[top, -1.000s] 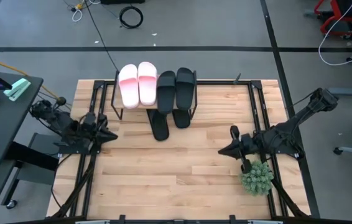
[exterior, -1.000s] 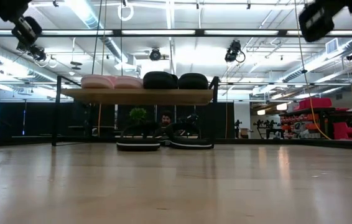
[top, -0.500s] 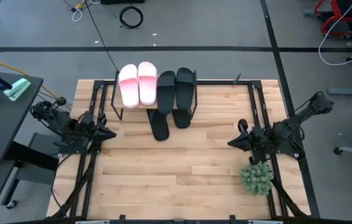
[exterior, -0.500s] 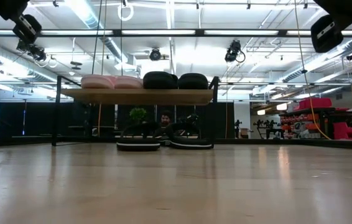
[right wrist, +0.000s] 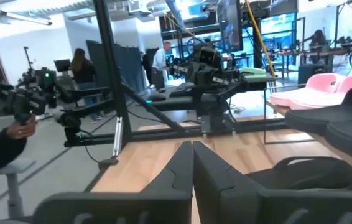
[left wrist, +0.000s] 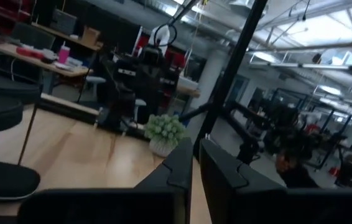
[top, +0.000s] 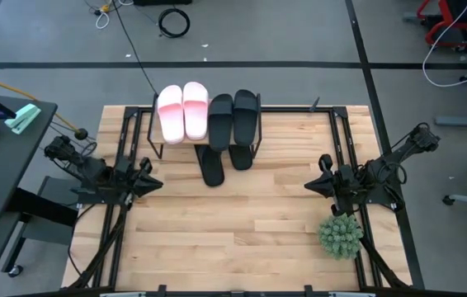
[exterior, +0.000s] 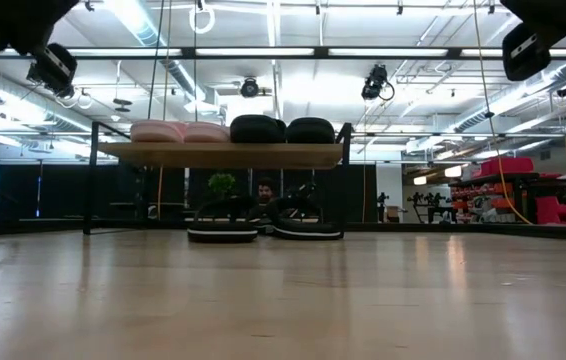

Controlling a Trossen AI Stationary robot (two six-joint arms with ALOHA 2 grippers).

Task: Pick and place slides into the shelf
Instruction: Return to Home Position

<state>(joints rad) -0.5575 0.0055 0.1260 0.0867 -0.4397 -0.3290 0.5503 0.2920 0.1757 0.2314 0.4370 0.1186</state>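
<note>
The shelf (top: 207, 125) stands at the table's far edge. On its wood top board (exterior: 223, 154) lie two pale pink slides (top: 182, 110) and, to their right, two black broad-band slides (top: 233, 117). Two black thong flip-flops (top: 224, 162) lie under the board, their near ends sticking out toward the table's middle; the low view shows the flip-flops (exterior: 263, 230) flat below it. My left gripper (top: 153, 183) hovers shut at the table's left side, well clear of the shelf. My right gripper (top: 308, 187) hovers shut at the right side.
A spiky green plant ball (top: 340, 237) sits at the near right, just on the near side of my right gripper. Black frame rails (top: 126, 157) run along both table sides. Bare wood (top: 233, 223) spreads between the arms. People stand in the room beyond.
My right gripper has drawn back toward the table's right edge and a little toward the far edge, staying shut. My left arm has dipped slightly. The slides and the shelf have not moved.
</note>
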